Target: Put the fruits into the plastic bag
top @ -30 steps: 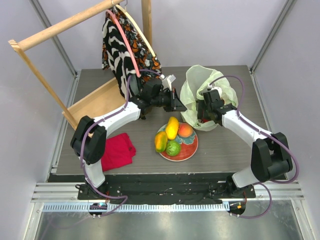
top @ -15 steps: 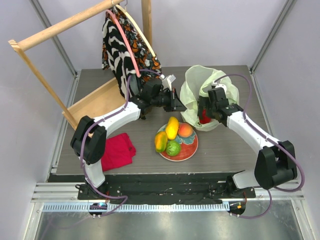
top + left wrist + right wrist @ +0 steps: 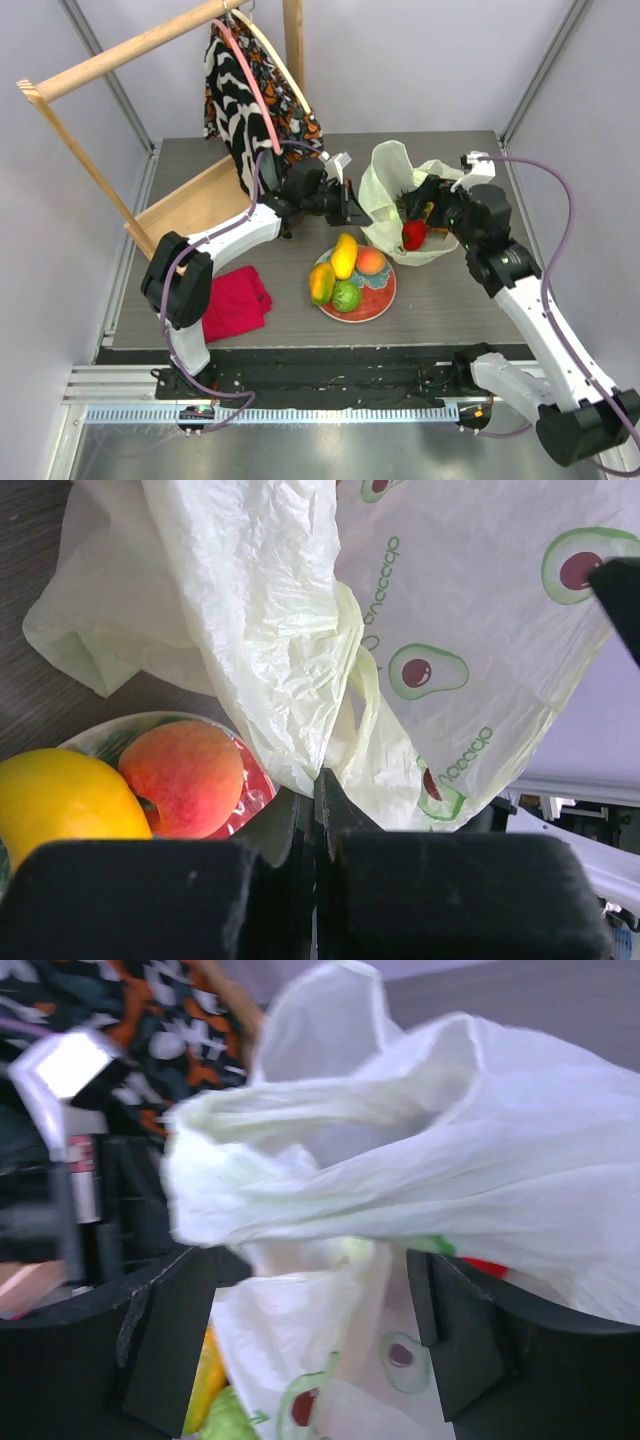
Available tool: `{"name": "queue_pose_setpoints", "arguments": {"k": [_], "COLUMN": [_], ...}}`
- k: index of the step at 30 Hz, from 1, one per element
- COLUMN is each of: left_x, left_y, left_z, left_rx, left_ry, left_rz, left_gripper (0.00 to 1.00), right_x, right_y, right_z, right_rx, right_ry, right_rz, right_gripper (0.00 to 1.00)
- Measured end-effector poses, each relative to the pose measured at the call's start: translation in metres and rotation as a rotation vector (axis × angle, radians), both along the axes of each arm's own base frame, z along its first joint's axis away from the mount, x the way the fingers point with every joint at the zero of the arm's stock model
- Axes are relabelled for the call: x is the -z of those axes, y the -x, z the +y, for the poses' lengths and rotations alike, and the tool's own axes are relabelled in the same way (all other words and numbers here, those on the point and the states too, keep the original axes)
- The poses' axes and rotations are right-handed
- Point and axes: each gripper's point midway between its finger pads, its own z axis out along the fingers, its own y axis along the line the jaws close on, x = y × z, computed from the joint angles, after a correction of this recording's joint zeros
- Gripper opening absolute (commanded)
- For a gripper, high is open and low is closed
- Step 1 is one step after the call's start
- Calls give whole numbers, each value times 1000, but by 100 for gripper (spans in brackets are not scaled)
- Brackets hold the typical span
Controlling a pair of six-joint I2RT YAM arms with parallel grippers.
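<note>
The pale yellow-green plastic bag (image 3: 400, 190) stands open at the back right. A red pepper (image 3: 413, 235) lies inside it. My left gripper (image 3: 350, 206) is shut on the bag's left edge (image 3: 300, 680) and holds it up. My right gripper (image 3: 420, 198) is open and empty above the bag's mouth (image 3: 450, 1160); a sliver of the pepper (image 3: 487, 1266) shows past a fold. On the red plate (image 3: 378, 298) lie two yellow mangoes (image 3: 343, 255), a peach (image 3: 371, 260) and a green fruit (image 3: 346, 296). The peach (image 3: 185, 775) shows in the left wrist view. The pineapple shows partly inside the bag.
A wooden clothes rack (image 3: 120, 55) with a black-and-white patterned garment (image 3: 250, 100) stands at the back left over a wooden tray (image 3: 190, 205). A folded red cloth (image 3: 237, 300) lies at the front left.
My right gripper has risen out of the bag, now open. The red pepper it carried lies in the bag. The left gripper keeps its hold.
</note>
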Motion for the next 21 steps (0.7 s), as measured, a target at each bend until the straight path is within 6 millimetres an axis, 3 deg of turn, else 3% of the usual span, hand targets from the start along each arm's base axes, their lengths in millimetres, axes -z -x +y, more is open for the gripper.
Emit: {"name": "queue_pose_setpoints", "arguments": {"k": [4,7,11,16,18,21], "left_x": [7,9,11,13,13,14], "left_y": [4,6,7,7,7,7], "left_z": [4,6,8,8,8,8], "left_rx": [11,20,29,38,40,42], "left_ry": [-36,-56,-72,-85,-87,-87], "left_rz": [13,12,6,2,0,-2], "left_gripper": [0,0,0,0,0,0], "right_x": [-27,-28,-15,7,21,41], "right_y": [22,34,60,117,135,143], "right_z": [32,57,92,147,159,161], "right_rx": [-195,-328,-488,-701,-747,-731], "right_ry": [-114,-161,-165,-86,-41,22], "right_rz": [-117,-131,-91,-26,13,63], "right_gripper": [77,76,76,73,73,74]}}
